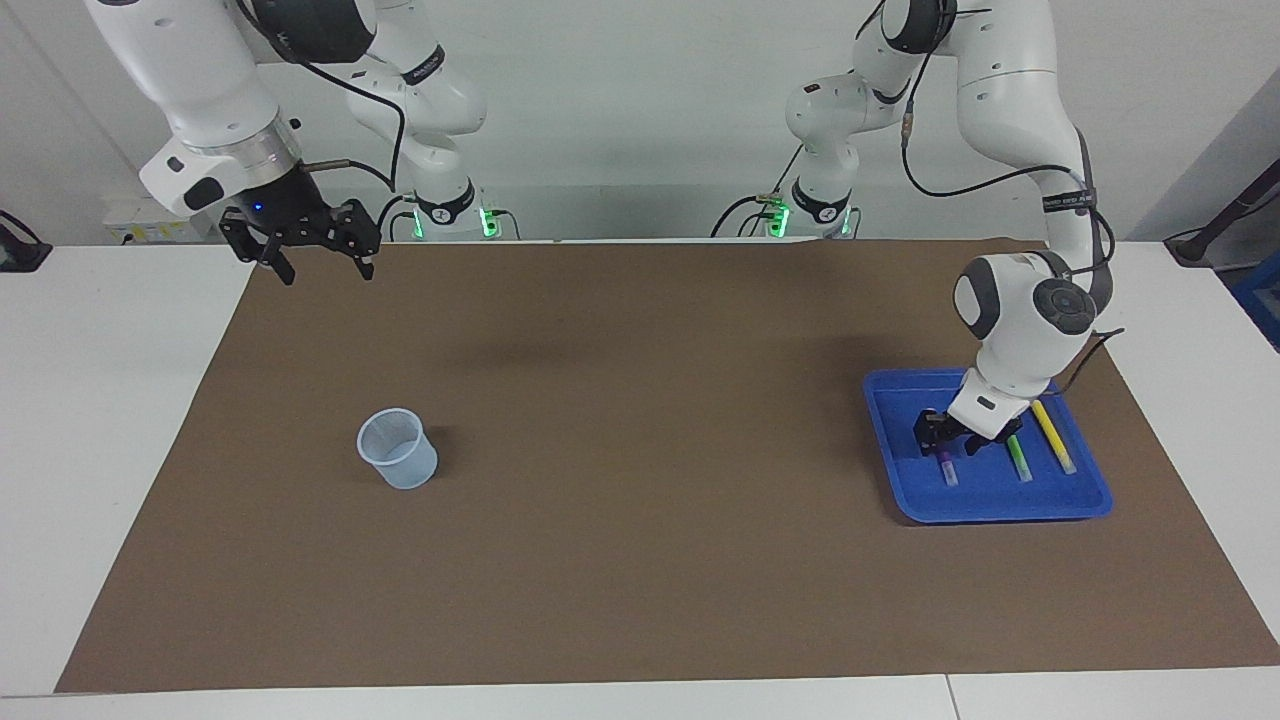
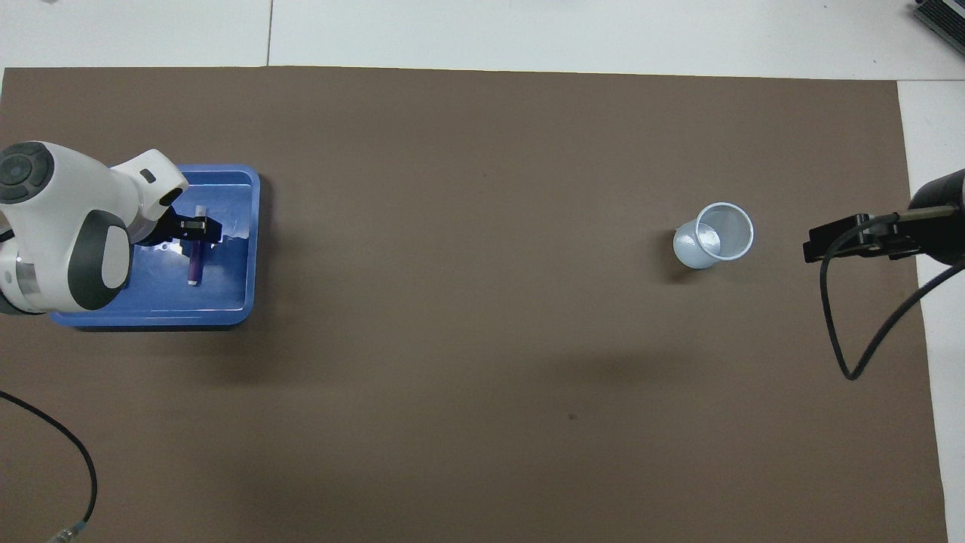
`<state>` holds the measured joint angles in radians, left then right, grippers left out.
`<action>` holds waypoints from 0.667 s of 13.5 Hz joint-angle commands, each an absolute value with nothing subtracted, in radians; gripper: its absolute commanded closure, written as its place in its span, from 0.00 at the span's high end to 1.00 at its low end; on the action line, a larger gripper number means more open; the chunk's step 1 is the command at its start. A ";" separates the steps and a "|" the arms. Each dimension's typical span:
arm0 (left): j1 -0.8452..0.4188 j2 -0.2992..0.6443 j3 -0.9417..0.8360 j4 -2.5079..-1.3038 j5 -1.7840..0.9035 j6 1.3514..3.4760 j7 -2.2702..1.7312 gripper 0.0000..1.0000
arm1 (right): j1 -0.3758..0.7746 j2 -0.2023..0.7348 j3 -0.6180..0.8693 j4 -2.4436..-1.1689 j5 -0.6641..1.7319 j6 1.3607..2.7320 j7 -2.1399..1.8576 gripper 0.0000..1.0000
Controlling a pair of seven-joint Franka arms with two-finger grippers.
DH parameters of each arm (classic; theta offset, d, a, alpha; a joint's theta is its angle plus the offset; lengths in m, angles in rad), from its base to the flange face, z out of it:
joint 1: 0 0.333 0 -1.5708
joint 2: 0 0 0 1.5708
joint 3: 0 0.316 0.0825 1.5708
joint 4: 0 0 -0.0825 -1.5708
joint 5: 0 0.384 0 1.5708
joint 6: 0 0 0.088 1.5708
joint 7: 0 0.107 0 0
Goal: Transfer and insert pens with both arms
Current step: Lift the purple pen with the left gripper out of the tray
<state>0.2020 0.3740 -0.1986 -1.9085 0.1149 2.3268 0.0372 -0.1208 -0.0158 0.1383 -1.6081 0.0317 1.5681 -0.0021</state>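
Three pens lie side by side in a blue tray [image 1: 1000, 505] at the left arm's end of the table: a purple pen [image 1: 946, 467], a green pen [image 1: 1019, 462] and a yellow pen [image 1: 1053, 440]. My left gripper [image 1: 945, 437] is down in the tray around the purple pen's [image 2: 194, 265] middle. In the overhead view the left gripper [image 2: 194, 226] straddles that pen, and the arm hides the green and yellow pens. My right gripper [image 1: 327, 266] hangs open and empty over the mat's edge at the right arm's end, waiting.
A translucent plastic cup [image 1: 398, 450] stands upright on the brown mat toward the right arm's end, also visible from overhead as the cup [image 2: 712, 235]. A black cable [image 2: 852, 332] trails from the right arm. White table borders the mat.
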 commanded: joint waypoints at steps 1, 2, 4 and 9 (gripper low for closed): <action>0.195 0.374 -0.196 -1.930 0.135 2.370 0.012 0.71 | -0.124 -0.070 0.143 -1.690 0.018 1.568 -0.017 1.00; 0.195 0.374 -0.196 -1.930 0.135 2.370 0.012 0.68 | -0.124 -0.081 0.143 -1.709 0.018 1.568 -0.017 1.00; 0.193 0.374 -0.196 -1.930 0.135 2.370 0.011 0.52 | -0.124 -0.097 0.143 -1.739 0.018 1.572 -0.025 1.00; 0.193 0.374 -0.196 -1.928 0.135 2.362 0.012 0.22 | -0.124 -0.118 0.143 -1.776 0.018 1.572 -0.028 1.00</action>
